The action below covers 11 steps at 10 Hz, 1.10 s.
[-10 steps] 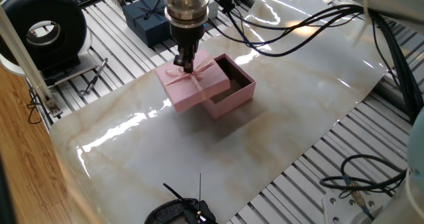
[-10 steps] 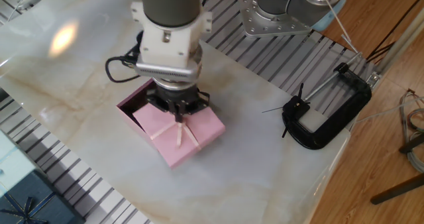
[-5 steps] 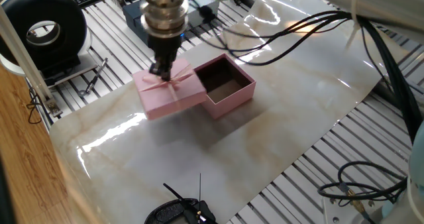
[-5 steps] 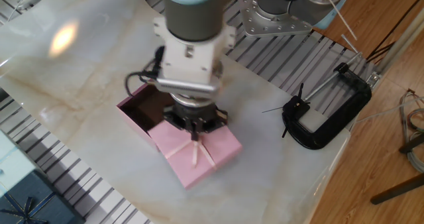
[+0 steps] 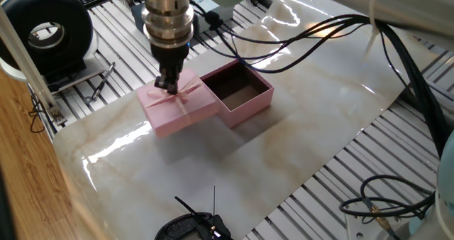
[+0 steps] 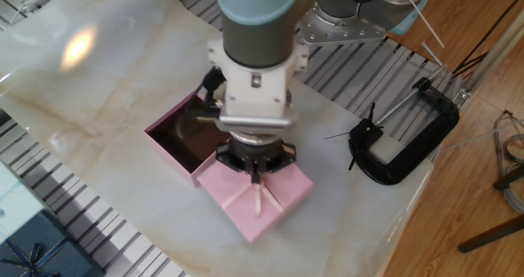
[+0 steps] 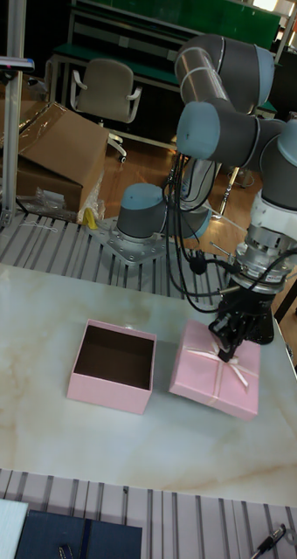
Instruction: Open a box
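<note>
The pale pink box (image 5: pixel 250 109) stands open on the marble sheet, its dark inside showing; it also appears in the other fixed view (image 6: pixel 167 147) and the tall view (image 7: pixel 109 385). Its lid (image 5: pixel 179 109) hangs from my gripper just beside it, off the base, slightly tilted in the tall view (image 7: pixel 208 380). My gripper (image 5: pixel 168 86) points straight down, shut on the thin ribbon bow in the lid's middle. From the other side the gripper (image 6: pixel 256 175) stands over the lid (image 6: pixel 260 207), its fingertips pinched on the ribbon (image 7: pixel 227 352).
A black C-clamp (image 6: pixel 402 143) lies near the sheet's edge. A dark navy gift box (image 6: pixel 33 246) and a light blue box (image 6: pixel 8 193) sit off the sheet on the slatted table. A black ring-shaped device (image 5: pixel 47 31) and cables (image 5: pixel 319 27) are nearby.
The gripper has carried the lid sideways off the box, away from the base. The box's dark inside, half covered a second ago, is now fully uncovered.
</note>
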{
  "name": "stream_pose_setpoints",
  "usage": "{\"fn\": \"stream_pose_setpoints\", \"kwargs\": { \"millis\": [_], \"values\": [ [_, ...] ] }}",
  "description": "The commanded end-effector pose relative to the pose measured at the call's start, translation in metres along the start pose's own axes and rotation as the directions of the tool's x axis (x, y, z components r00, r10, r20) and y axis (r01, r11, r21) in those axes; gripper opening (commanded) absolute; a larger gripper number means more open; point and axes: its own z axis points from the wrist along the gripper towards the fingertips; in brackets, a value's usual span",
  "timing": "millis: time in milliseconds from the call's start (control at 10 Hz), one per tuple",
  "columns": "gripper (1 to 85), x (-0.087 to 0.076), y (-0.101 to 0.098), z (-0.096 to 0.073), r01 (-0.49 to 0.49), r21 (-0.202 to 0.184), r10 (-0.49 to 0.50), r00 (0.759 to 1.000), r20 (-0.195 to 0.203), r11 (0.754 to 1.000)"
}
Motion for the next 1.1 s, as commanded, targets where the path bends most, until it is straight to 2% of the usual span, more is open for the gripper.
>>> {"fn": "stream_pose_setpoints", "kwargs": {
  "millis": [0,100,200,300,400,500,800,1000],
  "values": [
    [1.3,-0.015,0.009,0.022,0.037,0.025,-0.038,0.999,0.032,0.999],
    [1.3,-0.013,0.011,0.026,0.029,0.020,-0.030,0.999,0.032,0.999],
    [1.3,-0.004,0.008,0.026,0.037,0.031,-0.037,0.999,-0.001,0.999],
    [1.3,-0.003,0.016,0.027,0.058,0.000,-0.058,0.998,-0.005,0.998],
    [1.3,0.000,0.019,0.031,0.072,-0.020,-0.072,0.997,0.014,0.997],
    [1.3,0.007,0.017,0.038,0.082,-0.019,-0.082,0.996,0.028,0.996],
    [1.3,0.025,0.003,0.052,0.119,0.007,-0.119,0.993,0.019,0.993],
    [1.3,0.030,0.003,0.056,0.112,0.004,-0.112,0.993,0.032,0.994]
  ]
}}
